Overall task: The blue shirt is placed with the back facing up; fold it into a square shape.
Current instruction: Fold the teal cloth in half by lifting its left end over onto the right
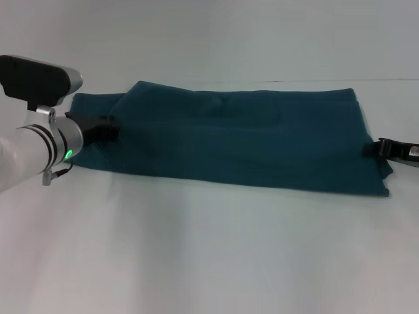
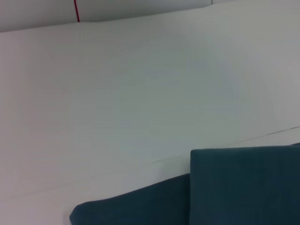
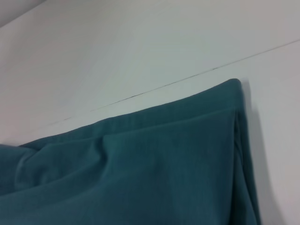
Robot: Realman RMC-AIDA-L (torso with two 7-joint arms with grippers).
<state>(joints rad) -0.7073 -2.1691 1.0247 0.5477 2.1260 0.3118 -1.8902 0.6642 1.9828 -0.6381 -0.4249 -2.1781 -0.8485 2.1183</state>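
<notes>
The blue shirt [image 1: 249, 140] lies on the white table [image 1: 209, 255] as a long band running left to right, plain side up, with folded layers along its far edge. My left gripper [image 1: 101, 127] is down at the shirt's left end, its black tip over the fabric. At the shirt's right edge my right gripper [image 1: 378, 149] reaches in from the frame's side. The left wrist view shows a folded corner of the shirt [image 2: 243, 187] and a lower layer sticking out beside it. A far corner of the shirt [image 3: 140, 178] with stacked edges fills the right wrist view.
Bare white tabletop extends in front of the shirt and behind it up to a thin seam line [image 3: 187, 77]. A short red mark [image 2: 76, 10] shows on the far surface in the left wrist view.
</notes>
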